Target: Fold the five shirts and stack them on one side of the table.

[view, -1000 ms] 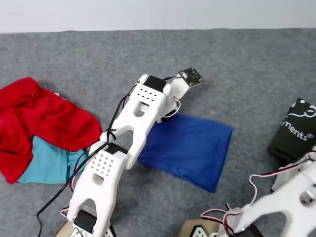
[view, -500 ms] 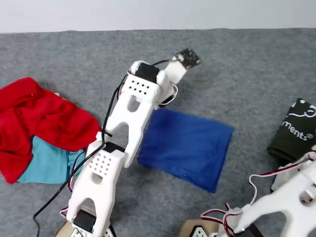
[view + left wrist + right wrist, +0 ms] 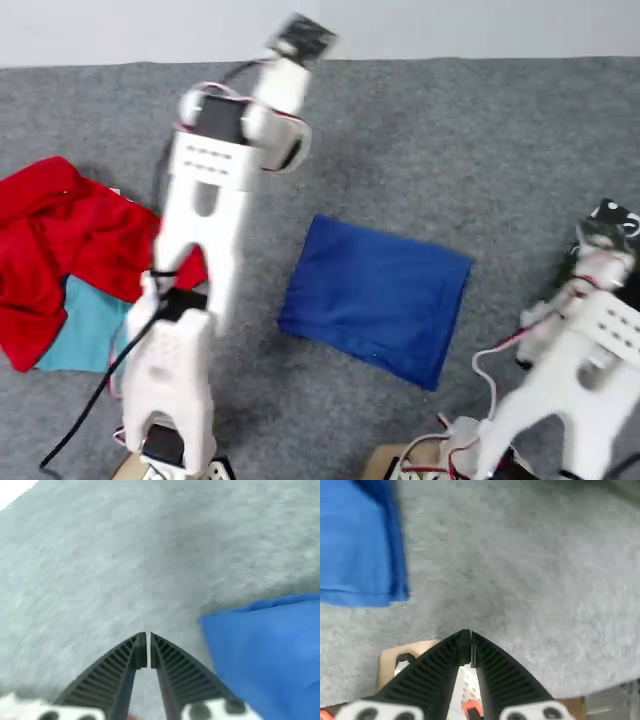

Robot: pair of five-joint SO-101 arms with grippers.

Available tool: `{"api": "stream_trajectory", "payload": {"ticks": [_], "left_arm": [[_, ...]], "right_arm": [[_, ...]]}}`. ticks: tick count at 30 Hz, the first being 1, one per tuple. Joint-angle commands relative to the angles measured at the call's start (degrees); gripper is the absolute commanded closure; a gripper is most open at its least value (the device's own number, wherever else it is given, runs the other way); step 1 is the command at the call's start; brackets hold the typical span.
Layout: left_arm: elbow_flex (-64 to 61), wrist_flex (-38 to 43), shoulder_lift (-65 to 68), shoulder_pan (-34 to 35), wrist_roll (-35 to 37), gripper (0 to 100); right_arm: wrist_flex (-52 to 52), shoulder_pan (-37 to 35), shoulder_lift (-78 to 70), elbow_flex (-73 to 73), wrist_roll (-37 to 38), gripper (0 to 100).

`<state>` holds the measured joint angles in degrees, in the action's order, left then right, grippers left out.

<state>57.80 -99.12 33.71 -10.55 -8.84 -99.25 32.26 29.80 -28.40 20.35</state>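
Note:
A folded blue shirt [image 3: 375,300] lies flat in the middle of the grey table [image 3: 480,130]. A crumpled red shirt [image 3: 70,235] lies at the left, partly over a teal shirt [image 3: 85,335]. A black shirt with white print [image 3: 622,218] sits at the right edge, mostly hidden behind the right arm [image 3: 590,330]. The left arm [image 3: 205,190] stands raised over the table's back left, away from the blue shirt. My left gripper [image 3: 148,637] is shut and empty above bare table, the blue shirt [image 3: 265,650] off to one side. My right gripper [image 3: 468,632] is shut and empty, beside an edge of the blue shirt [image 3: 357,545].
The back of the table meets a pale wall [image 3: 450,25]. Bare grey surface stretches between the blue shirt and the black one. A tan arm base [image 3: 395,662] shows under the right gripper near the table's front edge.
The left arm has lifted off the blue shirt's back corner and swung up and to the left. The right arm has shifted in front of the black shirt. The blue shirt stays put.

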Motion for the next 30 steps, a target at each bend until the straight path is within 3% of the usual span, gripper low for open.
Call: {"api": "stream_trajectory", "payload": {"ticks": [1, 5, 11, 19, 30], "left_arm": [[-8.8, -1.5, -14.0, 5.8, 0.4, 98], [-22.5, -1.5, -27.2, 11.1, -1.9, 98], [-38.8, -1.4, -42.0, 19.8, -3.0, 98], [-49.7, -1.4, -51.2, 28.5, -3.1, 98], [-51.2, -1.4, -52.2, 30.1, -3.0, 98]], "right_arm": [[-0.3, -11.0, 1.5, 6.2, -8.0, 98.7], [-0.2, -23.0, 1.5, 8.0, -16.4, 94.4], [1.5, -31.0, -5.5, 8.0, -27.1, 70.2], [12.5, -34.9, -24.7, 10.9, -31.5, 69.5], [20.0, -36.9, -43.4, 24.0, -31.2, 69.4]]}}
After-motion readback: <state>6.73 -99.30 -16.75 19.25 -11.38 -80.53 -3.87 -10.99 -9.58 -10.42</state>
